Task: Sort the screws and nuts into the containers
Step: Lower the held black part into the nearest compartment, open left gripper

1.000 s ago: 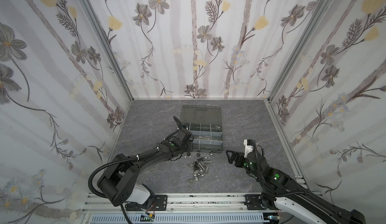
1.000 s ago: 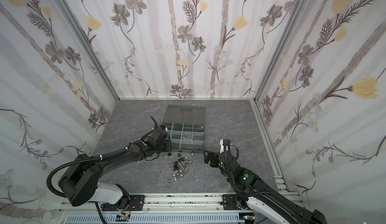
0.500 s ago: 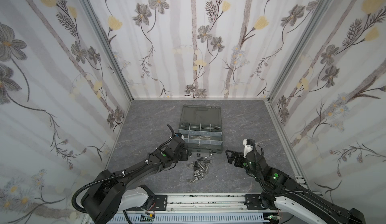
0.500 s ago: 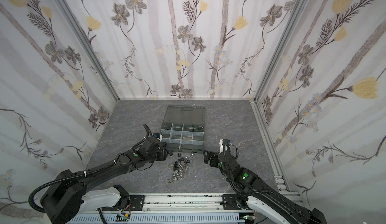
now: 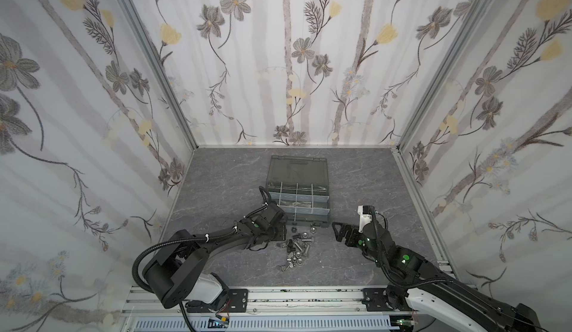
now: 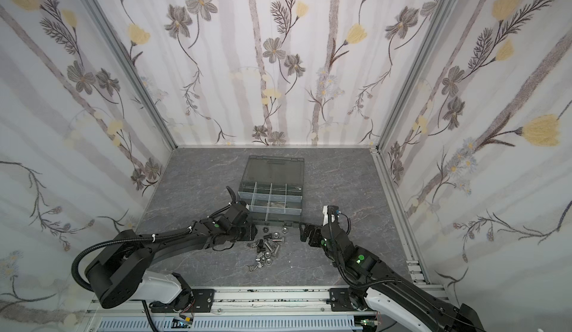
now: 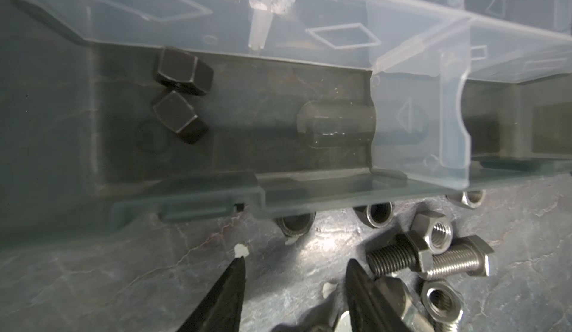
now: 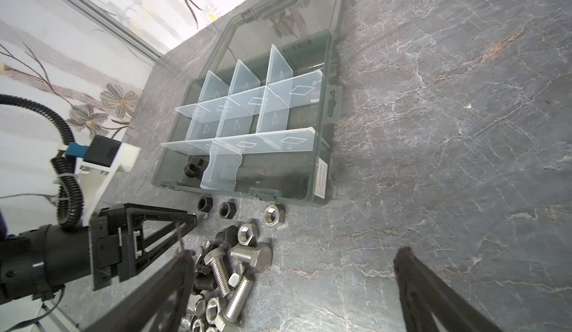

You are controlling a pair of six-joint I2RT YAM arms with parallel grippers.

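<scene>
Sorted so far: two black nuts (image 7: 183,74) lie together in the front-row compartment at the left end of the organiser case (image 5: 309,212), whose lid (image 5: 297,171) is folded back flat.
Other compartments: no clear contents; glare on the pale dividers makes it hard to be sure.
Left to sort: a loose pile (image 8: 235,265) of silver and black screws and nuts lies on the counter (image 5: 216,191), just in front of the case. Three single nuts (image 8: 227,209) sit in a row between the pile and the case.
Left gripper (image 7: 294,261): low at the pile's left edge, jaws apart with nothing between them; a white fleck (image 7: 241,250) lies at one fingertip.
Right gripper (image 8: 294,253): spread wide and empty, hovering to the right of the pile and apart from it.
Progress: early, by my judgement. Most of the hardware is unsorted, and no screw is visibly in a compartment.
Next: probably another pick from the pile.
</scene>
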